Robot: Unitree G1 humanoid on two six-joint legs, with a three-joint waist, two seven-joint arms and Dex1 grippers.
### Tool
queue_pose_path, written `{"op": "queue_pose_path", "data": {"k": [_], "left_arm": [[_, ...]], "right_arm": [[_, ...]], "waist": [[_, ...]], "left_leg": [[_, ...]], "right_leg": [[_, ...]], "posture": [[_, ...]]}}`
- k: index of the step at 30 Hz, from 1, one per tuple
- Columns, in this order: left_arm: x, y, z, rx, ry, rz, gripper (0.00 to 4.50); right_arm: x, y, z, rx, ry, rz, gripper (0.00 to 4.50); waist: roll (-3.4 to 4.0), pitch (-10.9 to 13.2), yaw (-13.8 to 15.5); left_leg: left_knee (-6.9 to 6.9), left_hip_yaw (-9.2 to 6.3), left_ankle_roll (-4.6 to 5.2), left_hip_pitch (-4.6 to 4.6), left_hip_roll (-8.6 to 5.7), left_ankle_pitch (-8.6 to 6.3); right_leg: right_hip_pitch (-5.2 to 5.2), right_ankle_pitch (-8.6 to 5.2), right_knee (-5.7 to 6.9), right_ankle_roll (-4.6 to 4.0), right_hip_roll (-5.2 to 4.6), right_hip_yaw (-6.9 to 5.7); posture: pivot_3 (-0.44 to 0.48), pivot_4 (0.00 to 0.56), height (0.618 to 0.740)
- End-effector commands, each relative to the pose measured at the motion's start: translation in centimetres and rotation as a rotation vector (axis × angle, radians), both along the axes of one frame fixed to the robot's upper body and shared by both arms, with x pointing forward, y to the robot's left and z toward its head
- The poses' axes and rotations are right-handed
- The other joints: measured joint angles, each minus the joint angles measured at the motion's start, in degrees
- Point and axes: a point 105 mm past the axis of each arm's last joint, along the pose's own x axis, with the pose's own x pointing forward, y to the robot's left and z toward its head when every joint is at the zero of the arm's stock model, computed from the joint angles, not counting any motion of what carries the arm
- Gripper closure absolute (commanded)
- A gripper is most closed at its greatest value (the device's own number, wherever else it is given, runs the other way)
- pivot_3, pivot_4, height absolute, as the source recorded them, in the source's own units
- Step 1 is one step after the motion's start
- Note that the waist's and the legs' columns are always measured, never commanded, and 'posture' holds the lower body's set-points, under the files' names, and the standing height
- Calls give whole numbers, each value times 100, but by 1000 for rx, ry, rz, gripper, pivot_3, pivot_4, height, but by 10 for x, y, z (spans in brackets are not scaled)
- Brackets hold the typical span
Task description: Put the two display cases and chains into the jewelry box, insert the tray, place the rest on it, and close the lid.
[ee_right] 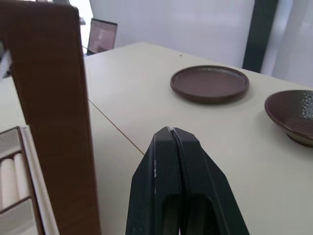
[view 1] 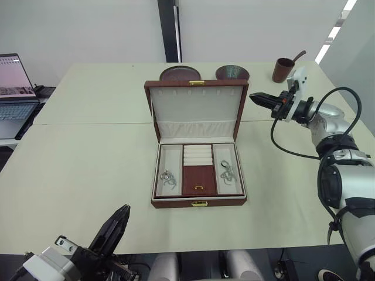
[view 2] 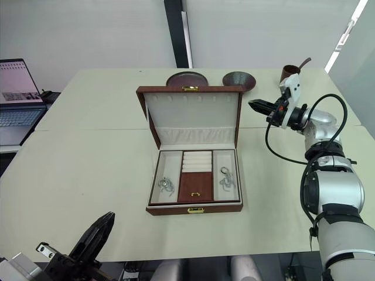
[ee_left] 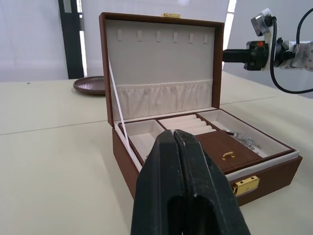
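Two chains lie on the tray (view 1: 198, 170), which sits seated in the jewelry box (view 1: 198, 203) at the middle of the table (view 1: 88, 158): one chain (view 1: 168, 178) in the left section, the other chain (view 1: 227, 172) in the right. With the tray in and nothing loose on the table around the box, the work looks to be at its last step, closing the lid (view 1: 196, 111), which stands upright at the far side. The right gripper (view 1: 258, 99) hovers just right of the lid's upper edge, fingers pressed together and empty; the left gripper (view 1: 117, 225) hangs low at the near left, also pinched closed on nothing. The next move probably calls for the right gripper to get behind the lid's top edge and push it toward the near side until it drops onto the clasp (view 1: 199, 204). The left wrist view shows the lid's hooks, gathered pocket and white stay ribbon (ee_left: 117, 105). The right wrist view instead shows the lid's outer side edge, and beyond it a brown plate (ee_right: 210, 83) and bowl (ee_right: 292, 115).
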Motion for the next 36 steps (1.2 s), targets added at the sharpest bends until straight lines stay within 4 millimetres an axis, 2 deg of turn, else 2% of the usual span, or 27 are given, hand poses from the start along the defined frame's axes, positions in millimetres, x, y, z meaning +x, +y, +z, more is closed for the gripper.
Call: {"op": "queue_pose_path", "data": {"k": [1, 3, 6, 13, 19, 21, 23, 26, 32, 36], "left_arm": [[2, 2, 4, -25, -18, 10, 4500], [3, 3, 4, -27, -18, 11, 4500], [4, 5, 4, -32, -19, 19, 4500], [5, 6, 3, -33, -20, 24, 4500], [6, 7, 3, -34, -22, 27, 4500], [7, 8, 3, -32, -23, 30, 4500], [8, 8, 3, -33, -24, 29, 4500], [10, 9, 2, -32, -26, 23, 4500], [13, 9, 2, -30, -29, 20, 4500], [13, 9, 2, -30, -30, 27, 4500]], "right_arm": [[-10, 6, 28, 45, -50, 107, 4485], [-18, 9, 26, 39, -14, 179, 4485], [-33, 10, 12, -27, 61, 286, 4485], [-58, 7, -8, -129, 141, 392, 4485], [-49, 2, -10, -134, 120, 311, 4485], [-42, -5, -9, -142, 109, 254, 4485], [-25, -8, -4, -134, 40, 130, 4485], [-13, 2, 6, -97, -37, 79, 4485], [-3, 30, 24, -39, -106, 98, 4485], [-2, 40, 29, -26, -119, 117, 4485]], "waist": [[0, 0, 0], [3, 2, -1], [3, 1, 21], [4, 2, 20], [6, 3, -18], [6, 3, -16], [6, 3, -17], [6, 4, -39], [7, 4, -49], [7, 4, -16]], "left_leg": [[0, 0, 0, 0, 1, 0], [0, -1, 0, 0, 2, 0], [0, -7, 0, 0, 4, 0], [1, -7, 0, -1, 0, 0], [2, -4, 0, 3, 0, 0], [2, -4, 0, 3, 0, 0], [2, -4, 0, 2, -1, 0], [2, 3, 0, 4, 0, 0], [1, -3, -1, 3, 9, 0], [1, -3, -1, 0, 8, 0]], "right_leg": [[0, 0, 0, 0, 0, 0], [0, 0, 1, 0, 0, -1], [1, 0, 3, 0, 0, -5], [0, 0, 3, 0, -2, -7], [0, 0, 4, 0, 10, -4], [0, 0, 4, 0, 10, -4], [0, 0, 4, 0, 10, -4], [-1, 0, 4, 0, 10, 2], [-3, 3, 7, -6, 22, 0], [-3, 4, 6, -6, 18, 0]], "posture": [[0, 150, 740], [0, 150, 740], [0, 150, 740], [0, 150, 740], [0, 150, 740], [0, 150, 740], [0, 150, 740], [0, 150, 740], [0, 150, 740], [0, 150, 740]]}}
